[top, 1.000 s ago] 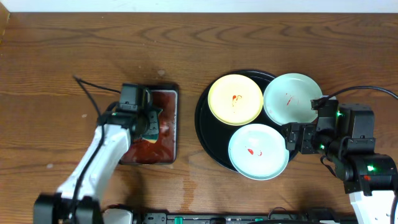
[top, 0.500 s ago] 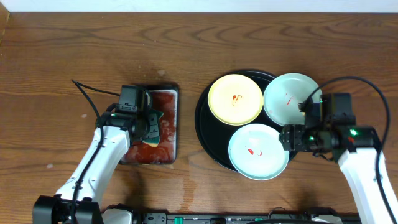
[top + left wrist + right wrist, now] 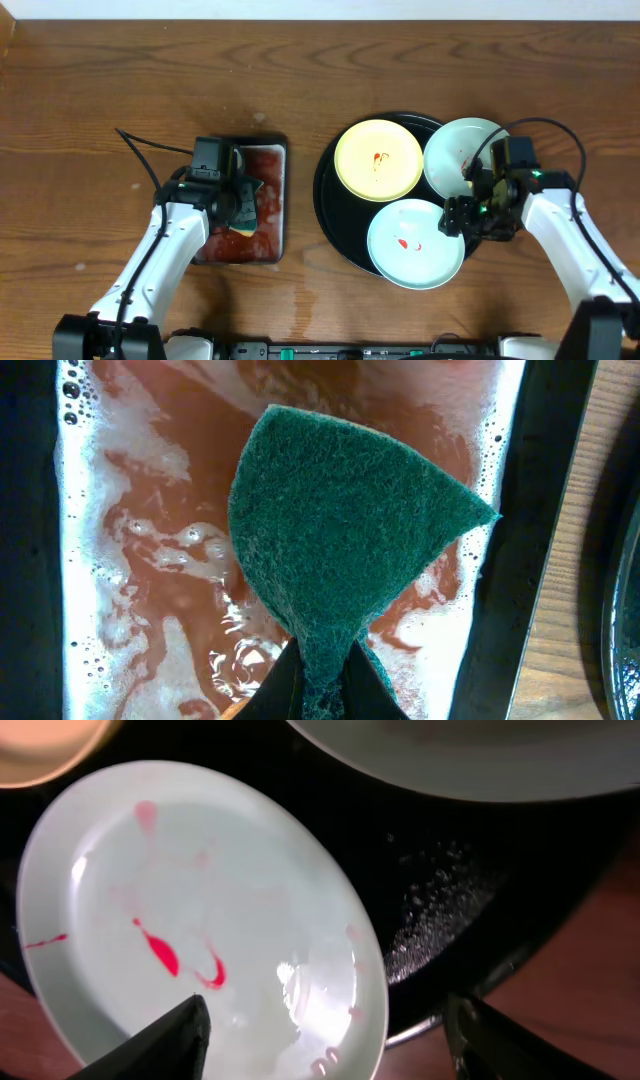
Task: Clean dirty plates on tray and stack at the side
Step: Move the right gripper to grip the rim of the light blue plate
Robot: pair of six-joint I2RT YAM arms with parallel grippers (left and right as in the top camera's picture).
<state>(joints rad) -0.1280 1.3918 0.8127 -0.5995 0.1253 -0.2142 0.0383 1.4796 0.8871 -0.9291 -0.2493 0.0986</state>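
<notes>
Three plates lie on the round black tray (image 3: 334, 214): a pale yellow one (image 3: 378, 160), a mint one (image 3: 455, 155) at the back right overhanging the rim, and a mint one (image 3: 410, 243) at the front. All carry red smears. My right gripper (image 3: 458, 218) is open and straddles the right edge of the front plate (image 3: 190, 910); one finger (image 3: 170, 1038) is over the plate, the other (image 3: 500, 1042) outside it, above the tray rim. My left gripper (image 3: 322, 682) is shut on a green sponge (image 3: 345, 530) held above red liquid.
A small rectangular metal tray (image 3: 276, 225) with red, foamy liquid (image 3: 150, 560) stands left of the black tray, under my left gripper. A black cable (image 3: 140, 140) runs across the wood to the left arm. Bare wooden table surrounds both trays.
My right arm swung inward and its gripper came over the right edge of the front mint plate, jaws narrowing slightly. The left gripper with the sponge barely moved.
</notes>
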